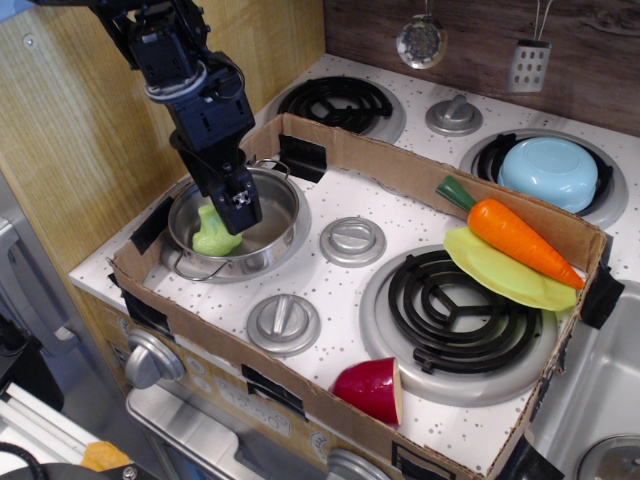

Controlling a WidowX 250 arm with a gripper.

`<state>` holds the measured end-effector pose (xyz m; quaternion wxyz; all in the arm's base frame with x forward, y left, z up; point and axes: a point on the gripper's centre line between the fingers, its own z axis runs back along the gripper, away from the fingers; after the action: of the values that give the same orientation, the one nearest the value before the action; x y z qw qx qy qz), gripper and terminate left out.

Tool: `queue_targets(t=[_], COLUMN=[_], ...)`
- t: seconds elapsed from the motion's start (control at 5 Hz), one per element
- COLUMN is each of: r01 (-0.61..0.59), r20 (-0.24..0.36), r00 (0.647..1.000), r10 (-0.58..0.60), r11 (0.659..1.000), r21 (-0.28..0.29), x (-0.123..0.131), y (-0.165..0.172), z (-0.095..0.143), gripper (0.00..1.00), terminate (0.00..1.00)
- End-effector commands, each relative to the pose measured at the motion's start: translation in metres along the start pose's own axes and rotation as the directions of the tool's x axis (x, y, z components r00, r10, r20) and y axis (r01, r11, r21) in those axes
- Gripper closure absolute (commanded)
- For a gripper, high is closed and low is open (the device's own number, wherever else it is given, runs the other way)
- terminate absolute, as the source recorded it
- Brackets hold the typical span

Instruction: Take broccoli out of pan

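Note:
The light-green broccoli (212, 237) lies in the round steel pan (270, 235) at the left of the toy stove. My gripper (228, 212) hangs over the pan, its black fingers (243, 203) pointing down at the top of the broccoli and just touching or nearly touching it. The jaws look open and hold nothing. The broccoli's upper part is partly hidden behind the fingers.
A cardboard wall (400, 165) rings the stove top. Inside it are silver knobs (352, 240), a black coil burner (455, 310), a yellow-green plate (500, 275) with an orange carrot (515, 240), and a red piece (370, 388). A light-blue bowl (548, 172) sits at the back right. A wooden panel (90, 130) stands on the left.

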<state>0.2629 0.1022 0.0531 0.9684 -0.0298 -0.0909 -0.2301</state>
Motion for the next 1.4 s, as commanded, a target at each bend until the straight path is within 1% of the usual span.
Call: queue_targets(t=[0.0,0.2,0.4,0.6,0.8,1.0,1.2], r01=[-0.011,-0.012,-0.015,-0.002,-0.002,0.015,0.047], r20=[0.029,0.038,0.047,0.071,0.081,0.086,0.083], r00=[1.000,0.999,0.999,0.997,0.997,0.996,0.995], r10=[0.011,0.011,0.014,-0.004,-0.005,-0.021,-0.054], r11=[1.000,1.000,1.000,0.996,0.997,0.997,0.996], r21=[0.016,0.003,0.022,0.084,0.080,0.070,0.082], x=[0.003,-0.004,-0.011,-0.015,-0.017,-0.016,-0.010], y=[0.011,0.014,0.012,0.007,0.007,0.007,0.009], z=[0.000,-0.007,-0.009,-0.011,-0.013,-0.013,-0.008], gripper=[0.00,0.00,0.00,0.00,0.00,1.00,1.00], terminate=[0.00,0.00,0.00,0.00,0.00,0.00,0.00])
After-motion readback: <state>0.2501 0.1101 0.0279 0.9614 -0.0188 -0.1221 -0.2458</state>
